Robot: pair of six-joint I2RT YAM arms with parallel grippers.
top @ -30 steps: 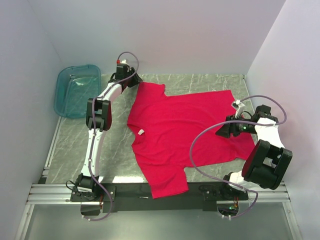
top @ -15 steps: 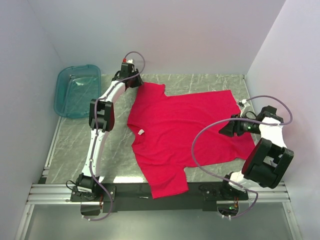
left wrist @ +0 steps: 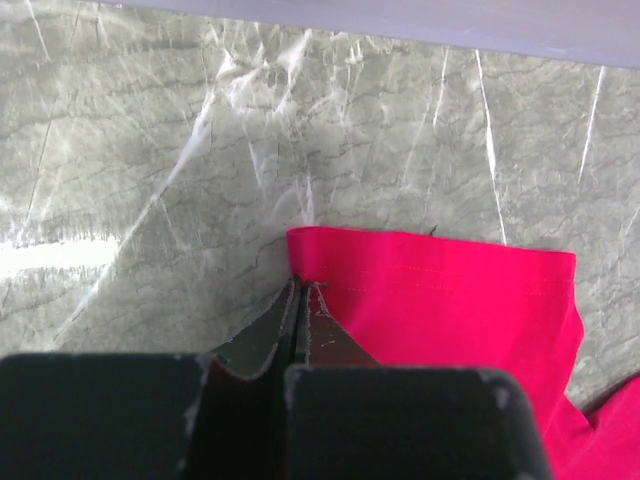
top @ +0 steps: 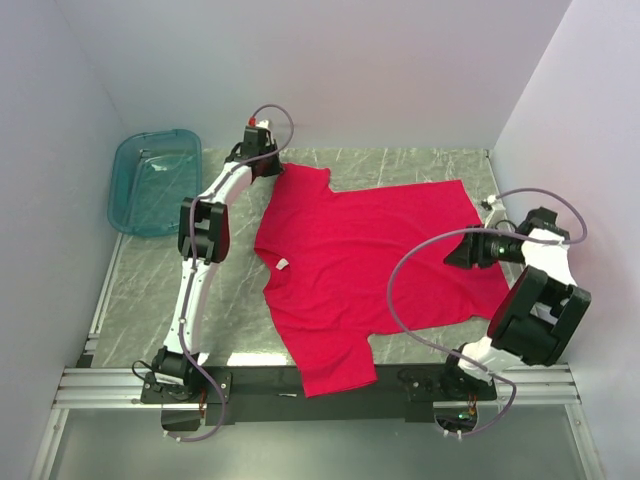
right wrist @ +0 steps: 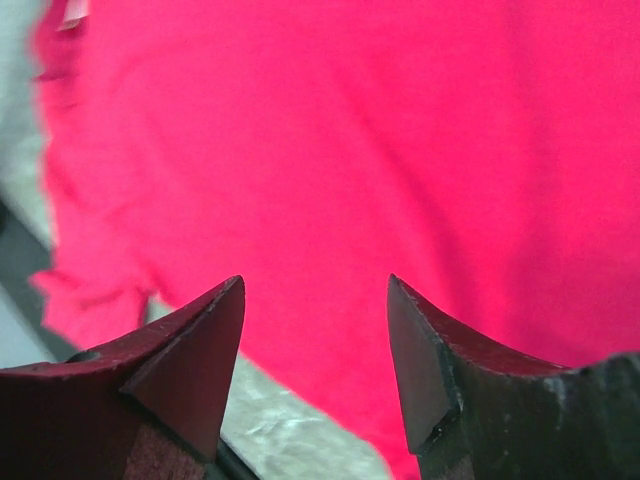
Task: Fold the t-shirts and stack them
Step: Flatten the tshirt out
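A red shirt lies spread flat mid-bench; left gripper, fingers pressed together, sits at the far sleeve's corner, any hold on cloth unclear; right gripper, fingers spread, hovers over the shirt near the bench's right edge

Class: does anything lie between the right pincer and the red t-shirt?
Nothing visible does. The open right pincer faces the plain bright red cotton t-shirt directly; between its fingers show only bare cloth and a strip of grey marbled table.
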